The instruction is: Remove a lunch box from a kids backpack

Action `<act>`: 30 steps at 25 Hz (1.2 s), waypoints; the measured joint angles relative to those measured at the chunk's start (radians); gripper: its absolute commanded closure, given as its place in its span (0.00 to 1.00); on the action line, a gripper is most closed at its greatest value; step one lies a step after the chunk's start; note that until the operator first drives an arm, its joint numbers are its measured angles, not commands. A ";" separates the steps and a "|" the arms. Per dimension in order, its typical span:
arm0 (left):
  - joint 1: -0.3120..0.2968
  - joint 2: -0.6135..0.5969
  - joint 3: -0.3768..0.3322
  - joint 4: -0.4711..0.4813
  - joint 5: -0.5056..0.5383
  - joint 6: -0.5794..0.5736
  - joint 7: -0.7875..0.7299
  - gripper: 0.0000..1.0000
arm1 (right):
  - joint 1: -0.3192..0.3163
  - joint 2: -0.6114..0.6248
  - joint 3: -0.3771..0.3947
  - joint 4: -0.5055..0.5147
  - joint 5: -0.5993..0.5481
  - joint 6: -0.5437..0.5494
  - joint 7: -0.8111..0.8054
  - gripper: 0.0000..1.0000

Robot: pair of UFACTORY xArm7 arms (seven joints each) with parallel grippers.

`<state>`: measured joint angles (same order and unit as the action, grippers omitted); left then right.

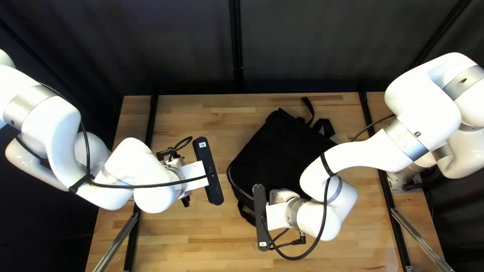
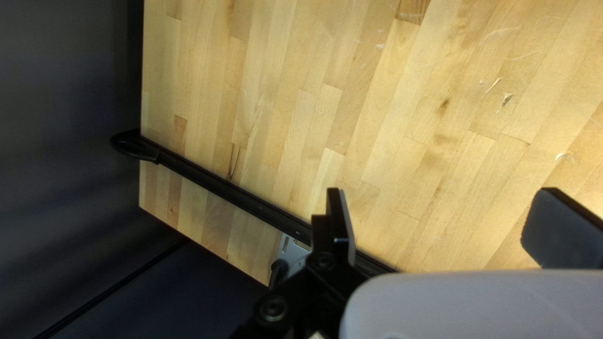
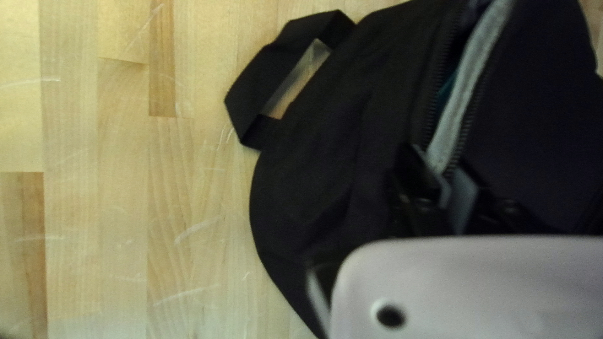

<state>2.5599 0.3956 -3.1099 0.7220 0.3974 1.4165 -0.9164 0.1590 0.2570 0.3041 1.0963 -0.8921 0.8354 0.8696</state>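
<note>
In the top left view my left gripper (image 1: 186, 200) hangs left of the black backpack (image 1: 280, 151), mostly covered by its mount. The left wrist view shows the left gripper (image 2: 447, 229) with fingers wide apart and nothing between them. My right gripper (image 1: 276, 215) is over the backpack's near end, largely hidden from above. Seen from its wrist, the right gripper (image 3: 441, 183) has its fingers close together on the zipper (image 3: 458, 113) of the backpack (image 3: 339, 138). Beyond them the zipper is parted along grey trim, with a little teal inside. No lunch box can be made out.
The backpack lies on the wooden table (image 1: 222, 242), its straps (image 1: 324, 127) toward the far edge. A loop handle (image 3: 254, 94) sticks out beside it. Black rails (image 1: 151, 121) cross the table near both sides, and a dark curtain (image 1: 191, 45) hangs behind.
</note>
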 measured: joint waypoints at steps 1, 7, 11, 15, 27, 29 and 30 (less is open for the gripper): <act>0.000 0.000 0.000 0.000 0.000 0.000 0.000 0.00 | -0.001 -0.014 0.002 -0.005 0.009 0.004 -0.009 1.00; 0.000 0.000 0.000 0.000 0.000 0.000 0.000 0.00 | -0.015 -0.037 0.005 -0.003 0.047 0.003 -0.051 0.00; 0.000 0.000 0.000 0.000 0.000 0.000 0.000 0.00 | -0.022 -0.008 0.003 0.029 0.060 0.001 -0.072 1.00; 0.000 0.000 0.000 0.000 0.000 0.000 0.000 0.00 | -0.027 -0.001 0.002 0.039 0.072 0.010 -0.089 1.00; 0.000 0.000 0.000 0.000 0.000 0.000 0.000 0.00 | -0.052 -0.104 -0.001 -0.052 0.126 0.028 -0.138 1.00; 0.000 0.000 0.000 0.000 0.000 0.000 0.000 0.00 | -0.061 -0.142 -0.005 -0.082 0.142 0.035 -0.159 1.00; 0.000 0.000 0.000 0.000 0.000 0.000 0.000 0.00 | -0.066 -0.160 -0.008 -0.097 0.151 0.038 -0.172 1.00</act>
<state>2.5599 0.3956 -3.1099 0.7220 0.3974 1.4165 -0.9164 0.0927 0.0965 0.2957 0.9998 -0.7407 0.8733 0.6973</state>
